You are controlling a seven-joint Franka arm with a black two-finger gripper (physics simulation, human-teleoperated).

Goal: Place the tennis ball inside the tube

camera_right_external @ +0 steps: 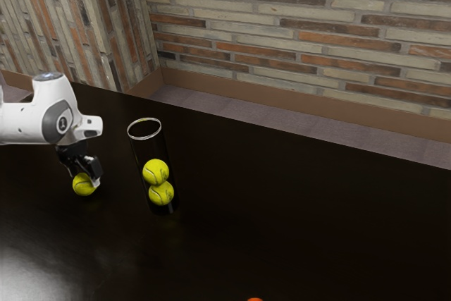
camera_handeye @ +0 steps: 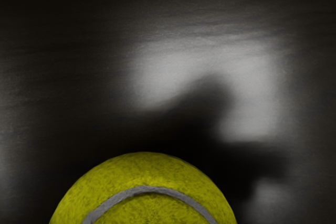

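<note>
Brick wall, coursed in cream, grey and rust, with a brown skirting along its foot and a strip of purplish-grey floor before it; in front, one dark, glossy table.

Item, gripper: black, two-fingered, low over the table and directed down at a tennis ball. Degree of opening: cannot be told. Grip on the ball: likewise cannot be told.

Item, the tennis ball: yellow-green, pale seam, located at the gripper's lower end and outside the tube, toward the exterior view's left. Whether it touches the table is unclear. In the wrist view it is large and cut by the lower edge, a grey seam curving across it; around it lies dark tabletop with a pale patch of reflected light and soft-edged dark shapes.

Item, arm: white with grey joint covers, entering from the exterior view's left.

Item, tube: clear, tall, upright on the table, its pale circular rim uppermost; situated near the gripper, on the exterior view's right of it. Contents: two tennis balls, a lower ball near the base and an upper ball resting on it, with space above them below the rim.

Item, orange object: nearer the camera, mostly cut off by the exterior view's lower edge; nature undetermined.
</note>
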